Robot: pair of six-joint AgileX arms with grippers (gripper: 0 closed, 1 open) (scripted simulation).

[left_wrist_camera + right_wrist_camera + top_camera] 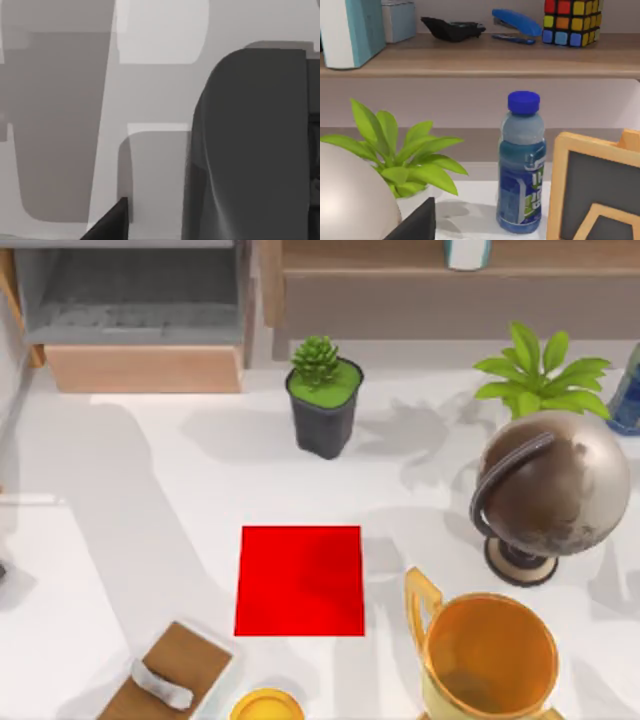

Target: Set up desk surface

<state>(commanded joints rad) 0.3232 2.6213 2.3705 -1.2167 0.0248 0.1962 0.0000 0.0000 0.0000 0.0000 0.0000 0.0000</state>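
The desk surface (180, 470) is a broad white tabletop. On its middle lies a small red square mat (300, 580) with nothing on it. A dark part of my left gripper (112, 222) juts in over pale white and grey surfaces (160, 30) in the left wrist view, beside a large dark shape (250, 150). In the right wrist view a dark part of my right gripper (415, 222) sits low, near the globe (350, 195) and facing a blue-capped bottle (521, 165).
A succulent in a black pot (325, 400) stands behind the mat. At the right are a leafy plant (540, 375), a globe (550, 490) and a gold trophy cup (490, 655). A wooden tray (175, 675) and a yellow disc (266, 707) lie in front. A shelf unit (450, 280) lines the back.
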